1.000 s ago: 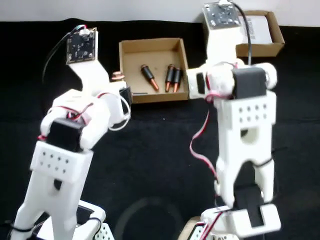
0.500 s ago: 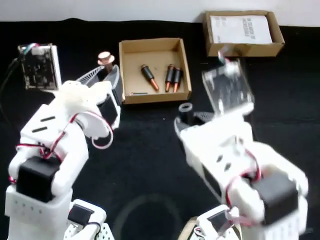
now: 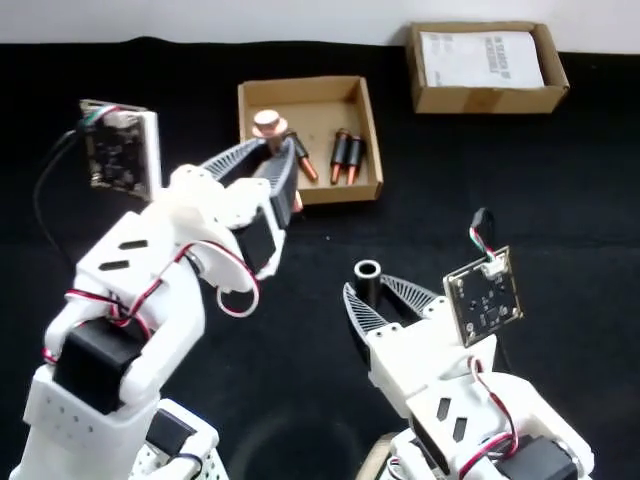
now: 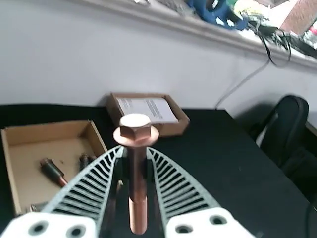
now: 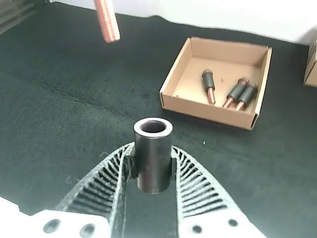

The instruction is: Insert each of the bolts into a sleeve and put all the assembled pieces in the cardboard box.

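Observation:
My left gripper (image 3: 268, 160) is shut on a copper bolt (image 3: 270, 127), held upright with its hex head up in front of the open cardboard box (image 3: 258, 103). In the left wrist view the bolt (image 4: 135, 173) stands between the ribbed fingers (image 4: 89, 184). My right gripper (image 3: 378, 296) is shut on a black sleeve (image 3: 367, 276), bore upward, held well above the black table. The right wrist view shows the sleeve (image 5: 153, 154) clamped upright, with the bolt's threaded tip (image 5: 107, 22) hanging farther off. Three assembled pieces (image 3: 335, 155) lie in the box (image 5: 173, 90).
A second cardboard box (image 3: 545, 60) holding a printed sheet stands at the back right. The table is covered by a black cloth (image 3: 560, 200), open between the two grippers and to the right. A white wall runs behind the table.
Both arms swung over the last second. The left gripper carried the bolt rightward to in front of the box. The right gripper brought the sleeve toward the front.

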